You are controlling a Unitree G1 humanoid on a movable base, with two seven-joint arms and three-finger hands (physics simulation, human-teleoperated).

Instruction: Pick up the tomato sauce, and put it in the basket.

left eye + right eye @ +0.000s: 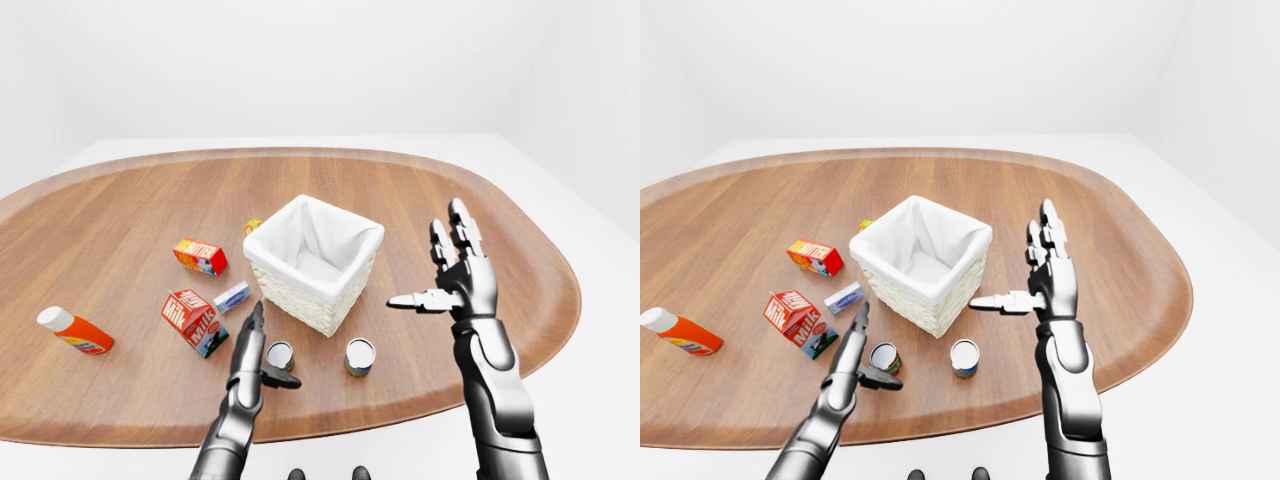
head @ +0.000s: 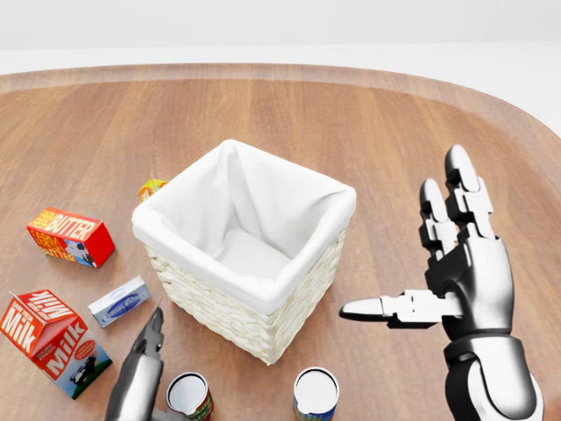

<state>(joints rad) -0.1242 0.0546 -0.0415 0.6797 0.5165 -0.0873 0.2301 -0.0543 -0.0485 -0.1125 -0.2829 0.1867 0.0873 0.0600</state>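
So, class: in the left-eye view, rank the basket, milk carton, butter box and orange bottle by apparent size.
1. basket
2. milk carton
3. orange bottle, close to the milk carton, so unsure
4. butter box, though farther from the camera

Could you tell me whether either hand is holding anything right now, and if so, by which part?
Nothing is held. The right hand is raised open, and the left hand stands open beside a can, fingers not closed round it.
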